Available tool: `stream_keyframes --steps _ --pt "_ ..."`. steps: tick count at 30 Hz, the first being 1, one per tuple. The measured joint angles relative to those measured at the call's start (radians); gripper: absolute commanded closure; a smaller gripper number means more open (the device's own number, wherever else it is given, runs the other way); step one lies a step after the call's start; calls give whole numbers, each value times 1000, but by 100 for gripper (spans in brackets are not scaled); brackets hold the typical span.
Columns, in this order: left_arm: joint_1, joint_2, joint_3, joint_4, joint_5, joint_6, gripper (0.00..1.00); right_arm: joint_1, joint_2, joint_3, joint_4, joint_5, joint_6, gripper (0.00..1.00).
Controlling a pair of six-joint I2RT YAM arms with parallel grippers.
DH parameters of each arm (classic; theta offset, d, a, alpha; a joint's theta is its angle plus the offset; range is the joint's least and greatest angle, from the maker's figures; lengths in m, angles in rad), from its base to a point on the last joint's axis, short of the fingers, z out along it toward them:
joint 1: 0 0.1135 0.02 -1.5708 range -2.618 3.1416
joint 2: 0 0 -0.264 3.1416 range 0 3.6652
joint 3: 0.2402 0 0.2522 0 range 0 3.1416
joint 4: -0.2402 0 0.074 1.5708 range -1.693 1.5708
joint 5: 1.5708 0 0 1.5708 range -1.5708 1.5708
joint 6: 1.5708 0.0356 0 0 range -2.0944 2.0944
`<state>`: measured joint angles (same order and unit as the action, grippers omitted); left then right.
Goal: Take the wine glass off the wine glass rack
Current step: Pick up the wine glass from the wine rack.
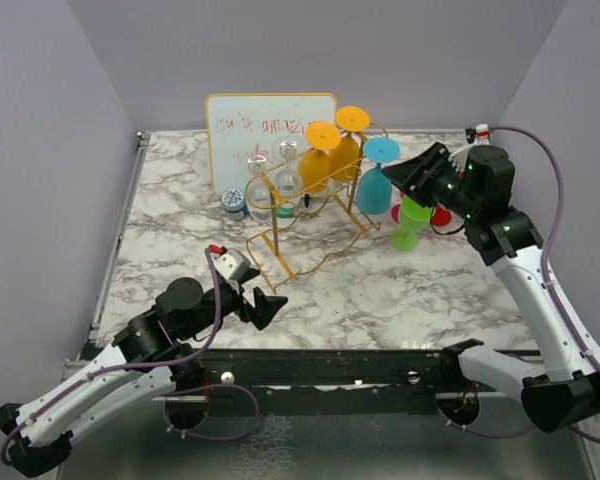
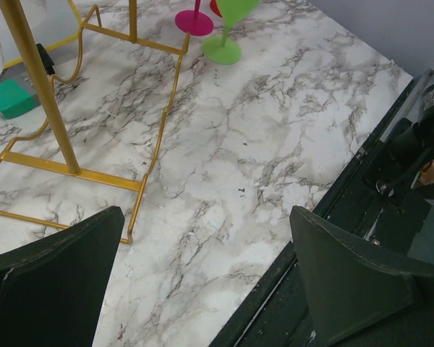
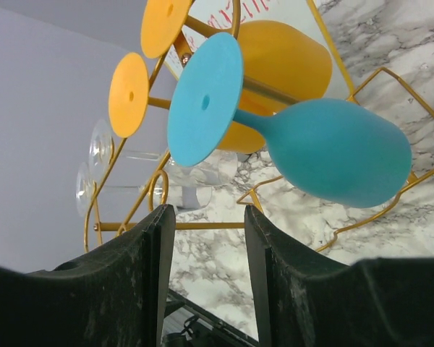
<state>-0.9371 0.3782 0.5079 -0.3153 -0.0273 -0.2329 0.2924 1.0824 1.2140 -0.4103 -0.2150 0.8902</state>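
Blue wine glass (image 3: 333, 152) hangs upside down at the right end of the wine glass rack (image 2: 45, 94), toward the tabletop's far edge. We see its round foot just beyond the fingertips of the right gripper (image 3: 208, 213), whose jaws stand half apart and hold nothing. Our left gripper (image 2: 206, 211) gapes wide and empty near the near edge.
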Motion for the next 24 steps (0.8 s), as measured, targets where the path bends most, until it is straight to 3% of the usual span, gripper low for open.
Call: stream_keyframes --steps 11,24 --pt "0 3 0 0 0 -3 1 0 31 12 87 -15 100 52" --pt "0 8 0 0 0 -3 1 -20 82 5 173 -41 235 59"
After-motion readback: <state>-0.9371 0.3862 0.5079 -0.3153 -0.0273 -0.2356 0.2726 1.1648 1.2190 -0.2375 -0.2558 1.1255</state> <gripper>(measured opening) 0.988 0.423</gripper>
